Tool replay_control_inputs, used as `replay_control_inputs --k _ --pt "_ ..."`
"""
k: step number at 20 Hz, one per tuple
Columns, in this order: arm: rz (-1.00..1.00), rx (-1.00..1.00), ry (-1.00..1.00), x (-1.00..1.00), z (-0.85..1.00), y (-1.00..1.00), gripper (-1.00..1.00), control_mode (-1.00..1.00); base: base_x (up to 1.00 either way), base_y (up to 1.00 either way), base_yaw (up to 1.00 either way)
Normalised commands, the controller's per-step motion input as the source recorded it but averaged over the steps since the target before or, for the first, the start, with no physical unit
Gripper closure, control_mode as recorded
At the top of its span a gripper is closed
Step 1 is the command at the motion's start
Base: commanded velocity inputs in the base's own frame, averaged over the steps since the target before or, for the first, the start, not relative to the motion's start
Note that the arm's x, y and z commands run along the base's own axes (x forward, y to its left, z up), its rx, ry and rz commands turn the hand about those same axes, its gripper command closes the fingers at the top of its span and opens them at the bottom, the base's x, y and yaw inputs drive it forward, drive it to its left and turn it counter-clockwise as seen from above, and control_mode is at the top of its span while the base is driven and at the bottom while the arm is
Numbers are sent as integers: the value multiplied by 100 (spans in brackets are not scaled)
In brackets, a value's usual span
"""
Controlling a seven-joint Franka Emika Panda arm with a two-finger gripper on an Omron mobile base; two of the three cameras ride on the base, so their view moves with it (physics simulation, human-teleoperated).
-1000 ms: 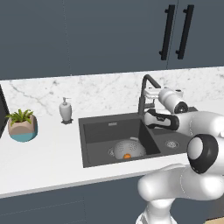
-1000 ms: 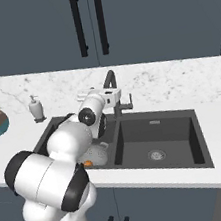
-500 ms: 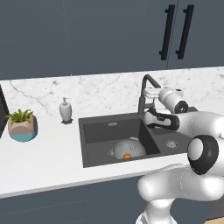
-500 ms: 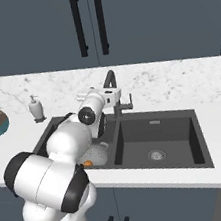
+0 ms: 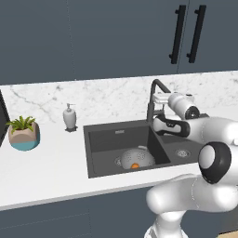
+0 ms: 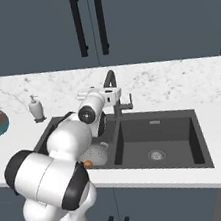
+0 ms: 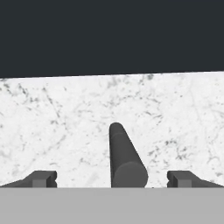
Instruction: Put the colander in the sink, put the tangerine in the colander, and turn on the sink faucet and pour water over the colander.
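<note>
The grey colander (image 5: 131, 157) sits in the left basin of the dark sink (image 5: 107, 139), with the orange tangerine (image 5: 135, 165) inside it. My arm partly covers the colander (image 6: 97, 155) and tangerine (image 6: 88, 163) in the right base view. The tall dark sink faucet (image 5: 155, 93) rises behind the divider between the basins. My gripper (image 5: 159, 99) is up at the faucet (image 6: 110, 78), and it stands open. In the hand view a dark faucet rod (image 7: 124, 157) points toward me between my two spread fingertips (image 7: 43, 178); they do not touch it. No water shows.
A white soap dispenser (image 5: 69, 116) stands left of the sink, and a potted plant (image 5: 23, 132) sits farther left on the marble counter (image 5: 46, 162). The right basin (image 6: 154, 136) lies beside the colander. Dark cabinets with black handles (image 5: 188, 32) hang above.
</note>
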Motion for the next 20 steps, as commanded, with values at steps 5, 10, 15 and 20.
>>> replay_control_inputs --k 5,10,15,20 --pt "0 0 0 8 -1 0 -100 -100 0 0 0" --pt "0 0 -1 11 -12 -2 -100 -100 0 0 0" --pt "2 0 -3 8 -16 -9 -100 -100 0 0 0" --pt "0 0 0 21 -2 -4 -100 -100 0 0 0"
